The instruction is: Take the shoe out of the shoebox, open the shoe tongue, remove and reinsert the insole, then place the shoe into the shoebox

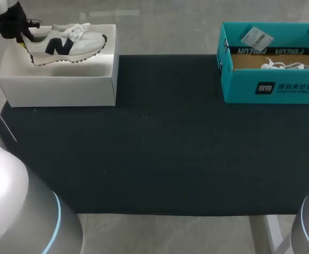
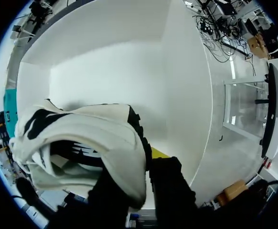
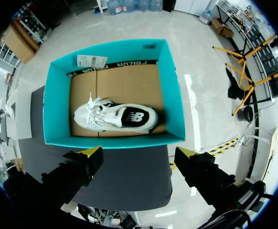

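Observation:
A white sneaker [image 1: 64, 43] with a black letter on its side is held up off the floor of the open white shoebox [image 1: 59, 84] at the table's far left, toe toward the middle. My left gripper [image 1: 23, 38] is shut on its heel. In the left wrist view the heel collar [image 2: 124, 157] sits pinched between the black fingers of the left gripper [image 2: 139, 167], with one yellow tip showing and the white box floor [image 2: 129, 62] ahead. My right gripper [image 3: 139, 152] hangs open above the near wall of a teal shoebox [image 3: 57, 86] that holds a second white sneaker [image 3: 115, 118].
The teal shoebox [image 1: 273, 87] stands at the far right of the dark mat [image 1: 154, 148], with a paper tag [image 1: 256, 38] on its back flap. Between the two boxes lies bare mat.

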Robot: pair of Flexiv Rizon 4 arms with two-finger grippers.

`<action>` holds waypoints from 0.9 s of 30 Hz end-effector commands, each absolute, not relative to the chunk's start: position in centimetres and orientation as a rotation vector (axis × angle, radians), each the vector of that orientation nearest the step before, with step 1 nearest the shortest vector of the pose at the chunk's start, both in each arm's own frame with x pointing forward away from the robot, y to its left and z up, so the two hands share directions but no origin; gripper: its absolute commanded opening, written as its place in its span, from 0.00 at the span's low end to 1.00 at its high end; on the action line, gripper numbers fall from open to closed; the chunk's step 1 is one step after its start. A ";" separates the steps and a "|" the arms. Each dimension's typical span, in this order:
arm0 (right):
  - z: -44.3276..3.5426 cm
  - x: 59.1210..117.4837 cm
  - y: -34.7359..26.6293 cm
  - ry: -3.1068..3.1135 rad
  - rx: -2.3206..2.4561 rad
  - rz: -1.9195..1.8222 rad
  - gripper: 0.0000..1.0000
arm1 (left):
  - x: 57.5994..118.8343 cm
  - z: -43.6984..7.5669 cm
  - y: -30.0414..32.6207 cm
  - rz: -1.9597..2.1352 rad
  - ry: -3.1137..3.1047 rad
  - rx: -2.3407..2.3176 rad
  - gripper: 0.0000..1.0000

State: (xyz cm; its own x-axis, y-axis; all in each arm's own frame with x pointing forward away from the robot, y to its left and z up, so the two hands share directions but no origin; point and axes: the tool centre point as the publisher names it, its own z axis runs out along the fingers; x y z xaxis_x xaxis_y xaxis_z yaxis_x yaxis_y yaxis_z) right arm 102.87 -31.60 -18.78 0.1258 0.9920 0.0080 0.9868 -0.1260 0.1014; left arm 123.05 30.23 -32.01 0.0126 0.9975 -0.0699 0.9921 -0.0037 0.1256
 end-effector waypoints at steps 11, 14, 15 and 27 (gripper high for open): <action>-18.8 103.0 -31.6 2.030 2.304 0.110 1.00 | 120.6 -21.3 31.0 -0.108 2.240 2.120 0.00; -18.8 103.0 -31.6 2.030 2.304 0.110 1.00 | 119.8 -19.7 31.2 -0.094 2.204 2.104 0.00; -18.8 103.0 -31.6 2.030 2.304 0.110 1.00 | 119.8 -19.7 31.2 -0.094 2.204 2.104 0.00; -18.8 103.0 -31.6 2.030 2.304 0.110 1.00 | 119.8 -19.7 31.2 -0.094 2.204 2.104 0.00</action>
State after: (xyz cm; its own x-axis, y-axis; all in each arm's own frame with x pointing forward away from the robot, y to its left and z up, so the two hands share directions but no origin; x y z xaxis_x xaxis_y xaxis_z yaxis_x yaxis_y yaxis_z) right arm 102.87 -31.60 -18.78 0.1259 0.9920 0.0080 0.9868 -0.1260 0.1014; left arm 119.49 31.06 -20.08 -0.0461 0.9931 -0.1078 0.9984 0.0493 0.0277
